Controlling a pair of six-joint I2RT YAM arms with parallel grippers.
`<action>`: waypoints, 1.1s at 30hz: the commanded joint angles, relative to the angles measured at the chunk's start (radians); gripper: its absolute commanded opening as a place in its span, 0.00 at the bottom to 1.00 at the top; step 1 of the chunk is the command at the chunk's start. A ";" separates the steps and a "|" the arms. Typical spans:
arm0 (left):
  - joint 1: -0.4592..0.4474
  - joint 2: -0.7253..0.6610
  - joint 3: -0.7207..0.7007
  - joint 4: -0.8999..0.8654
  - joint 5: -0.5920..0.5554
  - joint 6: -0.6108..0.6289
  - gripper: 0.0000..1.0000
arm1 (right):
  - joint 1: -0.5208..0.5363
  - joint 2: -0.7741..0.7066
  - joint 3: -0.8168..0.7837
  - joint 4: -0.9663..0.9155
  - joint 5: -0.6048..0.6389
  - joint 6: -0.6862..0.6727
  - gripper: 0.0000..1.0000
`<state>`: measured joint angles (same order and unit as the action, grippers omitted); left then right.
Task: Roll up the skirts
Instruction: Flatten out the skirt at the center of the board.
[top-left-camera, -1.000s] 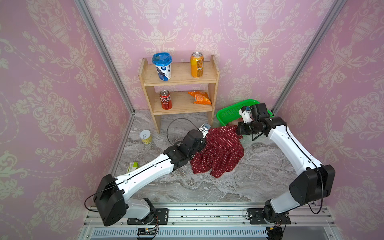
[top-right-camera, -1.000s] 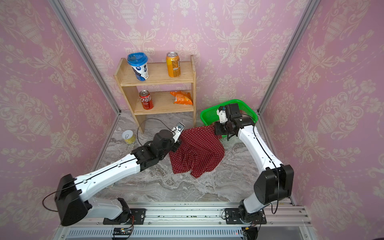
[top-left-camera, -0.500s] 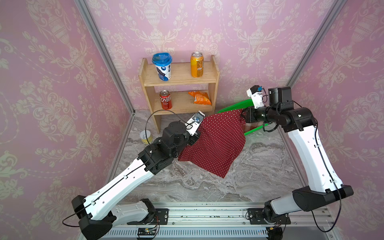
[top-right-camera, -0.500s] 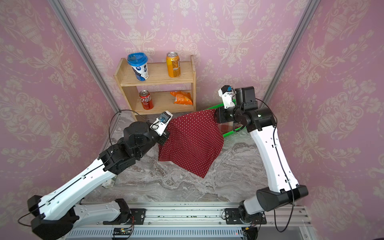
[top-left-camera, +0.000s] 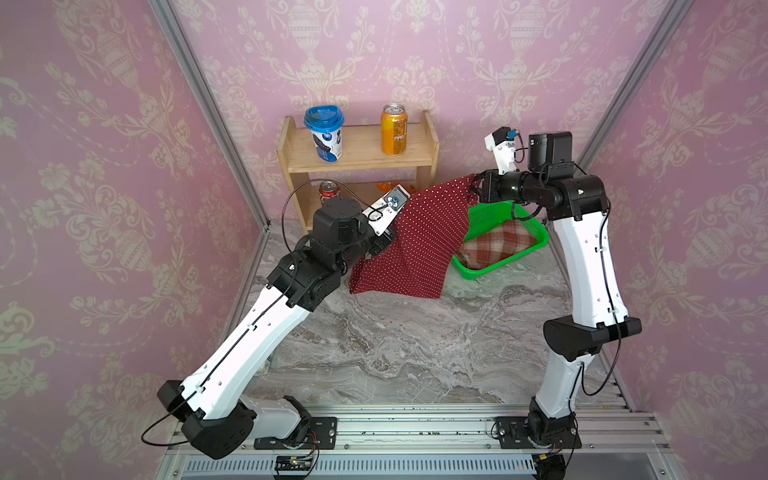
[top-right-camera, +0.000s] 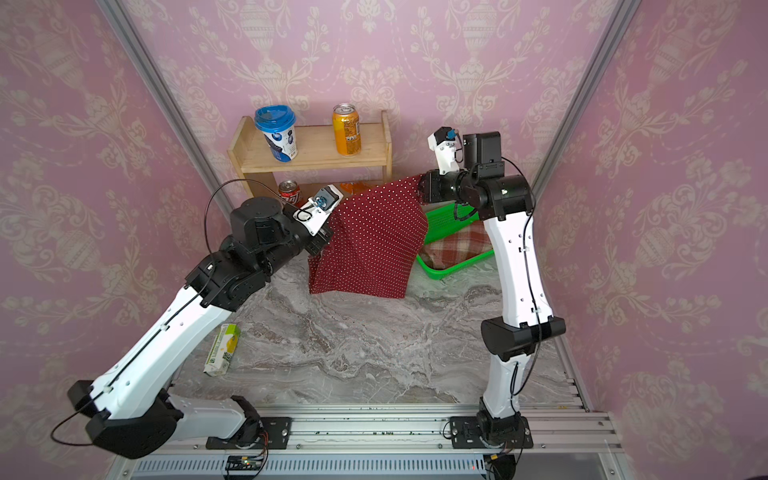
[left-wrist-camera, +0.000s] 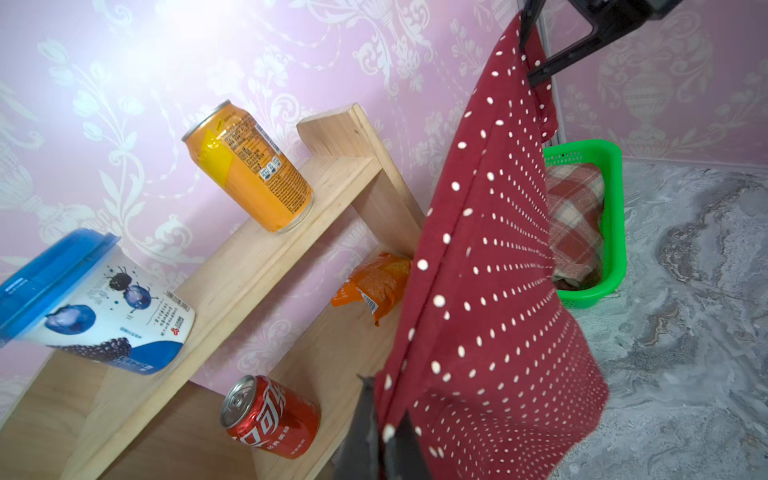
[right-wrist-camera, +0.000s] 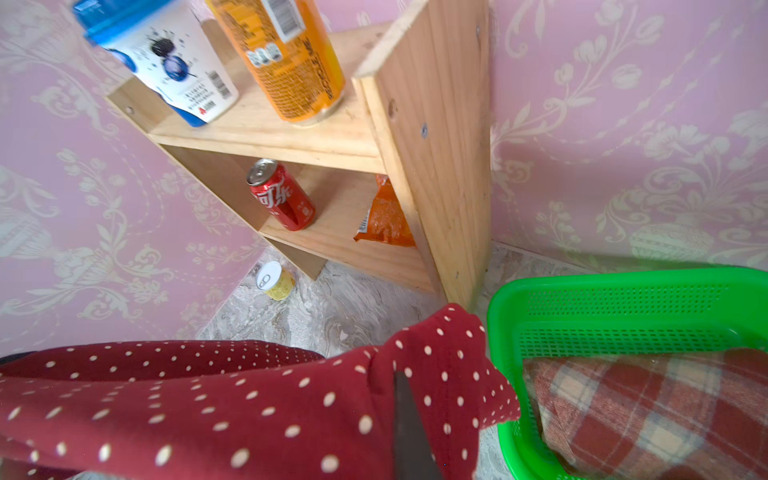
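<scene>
Backdrop: pink damask wallpaper on three sides, grey marble-look tabletop (top-left-camera: 395, 353) as work surface.
Juice carton (top-right-camera: 222, 351): lies flat by the left arm, well apart from the cloth; not part of the job.
Left gripper (left-wrist-camera: 384, 415): fingers pressed together, pinching one corner of the polka-dot skirt (top-left-camera: 419, 245). It sits level with the other grip.
Wooden shelf (top-left-camera: 357, 160): against the back wall, behind the cloth. Blue-lidded cup (top-left-camera: 325, 133) and orange can (top-left-camera: 393, 129) on top; cola can (top-left-camera: 329, 191) and snack bag (left-wrist-camera: 374, 286) below. Clutter only.
Small yellow can (right-wrist-camera: 275, 280): on the marble beside the shelf foot.
Polka-dot skirt: off the table, stretched between both grippers, likely to open it out and drop the wrinkles. Cannot tell if the lower hem touches the marble.
Right gripper (top-left-camera: 478, 191): fingers clamped on the opposite top corner, held high above the basket.
Green perforated basket (top-left-camera: 536, 232): back right corner, beside the right arm.
Plaid skirt (top-left-camera: 494, 247): rolled up inside the basket, nothing gripping it.
Step, my read: spread phase; skirt needs laying flat on open marble before any rolling. Only the plaid skirt rolled so far.
Risk: thin corner pinches could slip; the hanging hem may fold under on set-down.
</scene>
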<state>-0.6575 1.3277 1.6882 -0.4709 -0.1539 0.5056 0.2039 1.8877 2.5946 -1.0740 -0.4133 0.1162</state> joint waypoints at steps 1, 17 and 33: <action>-0.002 -0.083 -0.006 -0.114 0.055 0.024 0.00 | -0.034 -0.122 -0.059 0.063 0.015 0.023 0.00; -0.473 -0.223 -0.714 0.057 0.250 -0.327 0.00 | -0.066 -0.955 -1.701 0.605 0.223 0.165 0.00; -0.397 -0.352 -0.790 0.088 0.194 -0.353 0.00 | -0.066 -0.768 -1.439 0.545 0.184 0.095 0.00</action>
<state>-1.0950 1.0924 0.8570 -0.2626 0.0570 0.1371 0.1661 1.0889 1.0054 -0.6006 -0.3202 0.2245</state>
